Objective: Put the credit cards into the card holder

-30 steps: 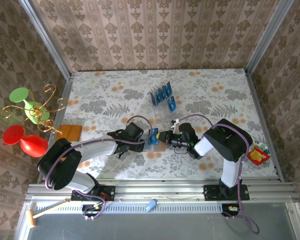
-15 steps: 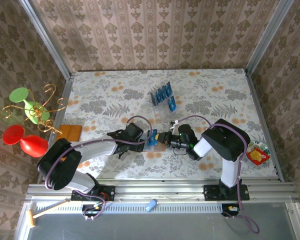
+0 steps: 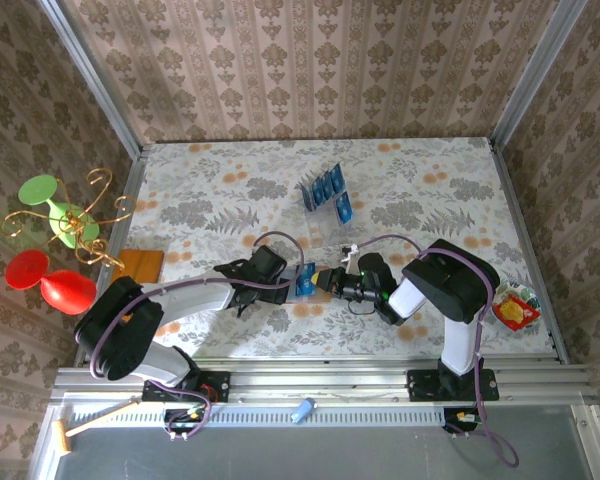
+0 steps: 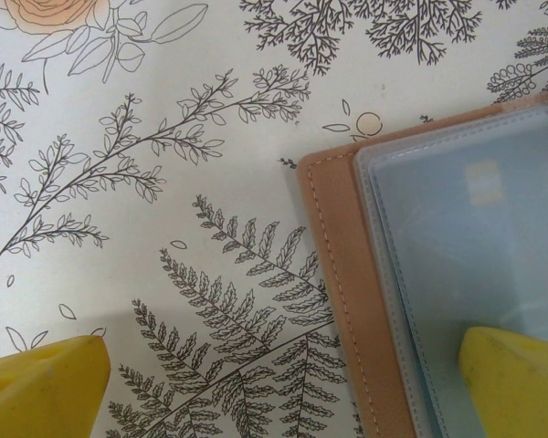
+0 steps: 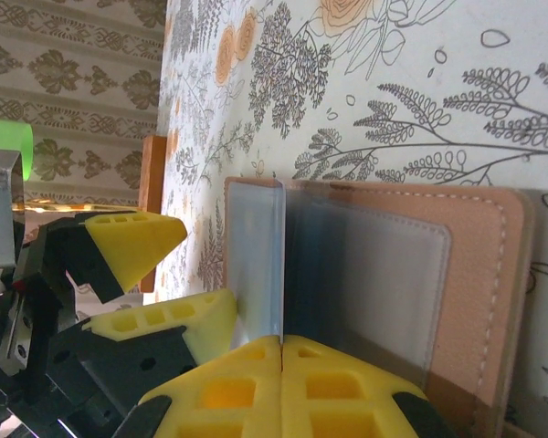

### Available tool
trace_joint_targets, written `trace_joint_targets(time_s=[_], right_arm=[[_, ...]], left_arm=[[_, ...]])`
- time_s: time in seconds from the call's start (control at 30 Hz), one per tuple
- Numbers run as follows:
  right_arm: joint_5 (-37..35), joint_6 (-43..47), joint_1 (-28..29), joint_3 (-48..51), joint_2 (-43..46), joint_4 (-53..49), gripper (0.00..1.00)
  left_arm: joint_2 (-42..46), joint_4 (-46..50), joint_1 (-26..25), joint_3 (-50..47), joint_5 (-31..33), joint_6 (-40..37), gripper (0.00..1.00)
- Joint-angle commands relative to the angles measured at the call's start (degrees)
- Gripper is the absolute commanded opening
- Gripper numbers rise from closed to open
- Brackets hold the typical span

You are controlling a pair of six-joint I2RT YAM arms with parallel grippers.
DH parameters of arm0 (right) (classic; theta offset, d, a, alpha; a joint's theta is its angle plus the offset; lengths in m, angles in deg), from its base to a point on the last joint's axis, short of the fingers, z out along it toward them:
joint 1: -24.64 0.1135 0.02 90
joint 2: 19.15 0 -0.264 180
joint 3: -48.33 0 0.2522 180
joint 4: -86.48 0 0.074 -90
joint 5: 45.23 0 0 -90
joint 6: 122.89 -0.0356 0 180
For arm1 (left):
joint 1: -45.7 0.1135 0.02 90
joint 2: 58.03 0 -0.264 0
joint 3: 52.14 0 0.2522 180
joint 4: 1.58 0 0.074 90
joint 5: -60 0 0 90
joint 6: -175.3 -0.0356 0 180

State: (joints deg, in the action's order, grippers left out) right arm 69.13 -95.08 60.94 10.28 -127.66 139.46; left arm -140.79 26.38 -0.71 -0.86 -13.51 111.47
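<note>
The card holder (image 4: 333,274) is lying by the near edge of the table (image 3: 430,180), the right gripper (image 5: 281,339) pinching its grey leaf upright, the spread left gripper (image 4: 281,379) straddling its edge, and the credit cards (image 3: 325,190) standing well beyond.

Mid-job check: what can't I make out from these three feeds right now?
- Top view: the small tan folding wallet is largely covered by the left gripper and right gripper; whether the thin blue card sits in a slot is too small to tell.
- Left wrist view: the frame edges cut off the wallet; a yellow fingertip covers its grey sleeve.
- Right wrist view: the shut fingers hide the upright clear leaf's base.
</note>
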Motion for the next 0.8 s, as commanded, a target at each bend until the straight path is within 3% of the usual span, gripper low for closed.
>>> trace_joint_targets(time_s=[0.0,0.77], right_arm=[[-1.2,-0.4,0.7,0.9,-1.6,1.4,0.0],[-3.9,-2.2,2.1,3.4,-3.2,3.2,0.0]], left_arm=[[-0.5,3.3,0.4,-1.4,0.4,0.5,1.0],[-0.8,3.3,0.0,-1.2,0.5,0.7,1.0]])
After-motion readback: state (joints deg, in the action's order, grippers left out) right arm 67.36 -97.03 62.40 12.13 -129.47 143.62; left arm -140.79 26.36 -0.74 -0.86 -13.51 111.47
